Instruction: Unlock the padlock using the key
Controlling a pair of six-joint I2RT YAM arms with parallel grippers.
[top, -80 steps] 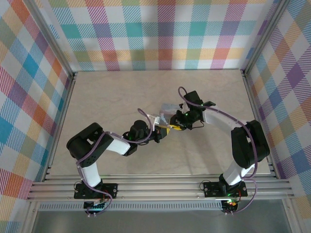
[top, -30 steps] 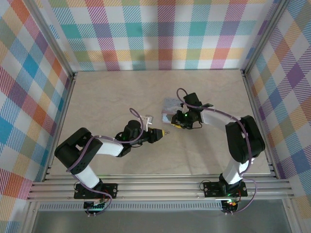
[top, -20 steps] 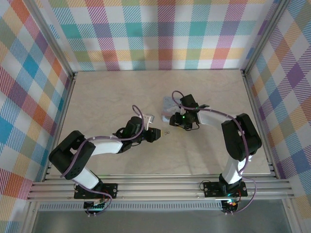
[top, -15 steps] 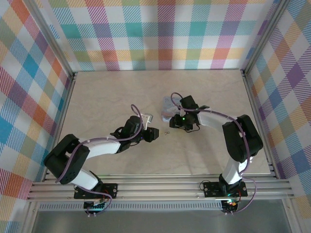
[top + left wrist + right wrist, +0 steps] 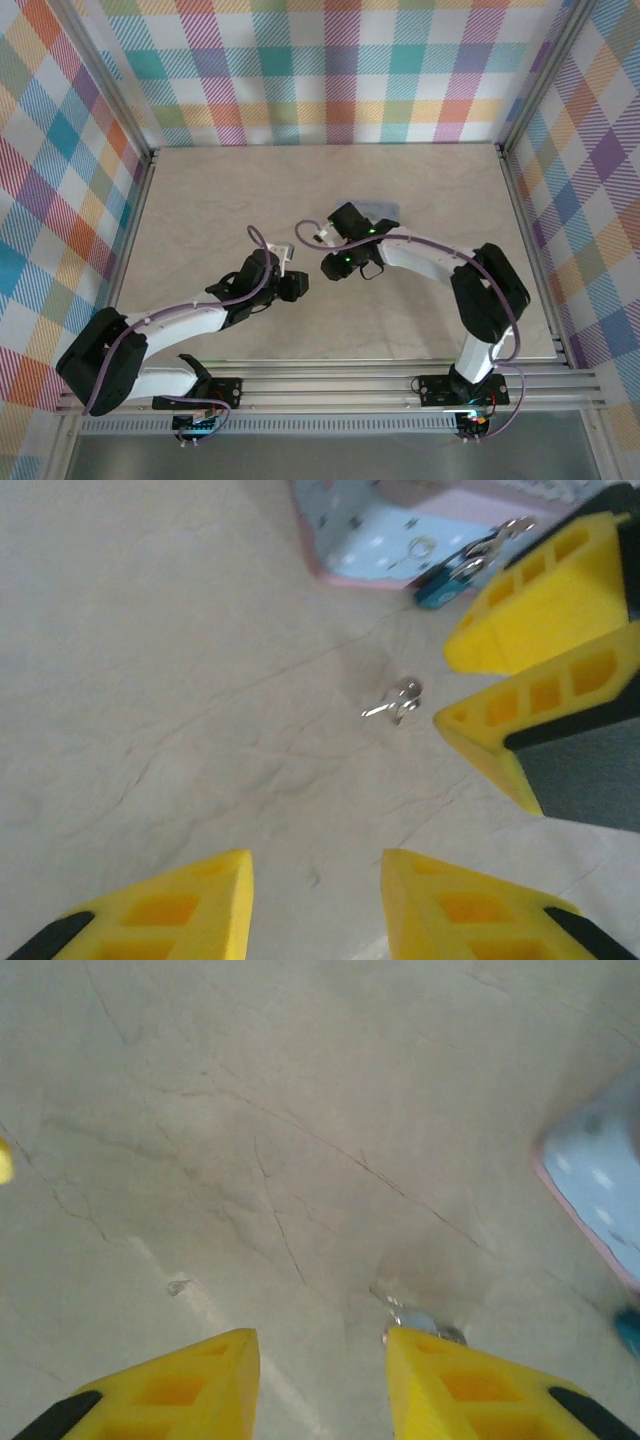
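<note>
Silver key (image 5: 398, 698): lies flat on the pale, veined table (image 5: 150, 680), with neither gripper holding it.
Padlock (image 5: 445, 585): small teal body with a thin silver loop, resting against the lower edge of the tin (image 5: 370, 540), a little beyond the key. Whether the loop is latched cannot be told.
Tin side: pastel blue with white dots and a pink rim, standing on the table at the far end of the left wrist view.
Left gripper (image 5: 315, 900): yellow fingers spread with nothing between them, low over the table on the near side of the key and clear of it.
Right gripper (image 5: 320, 1335): released, its yellow fingers parted and empty. In its own wrist view the key peeks out at the tip of one finger. Contact cannot be made out.
Arms from above: both reach toward the middle of the table, and their grippers face each other at close range.
</note>
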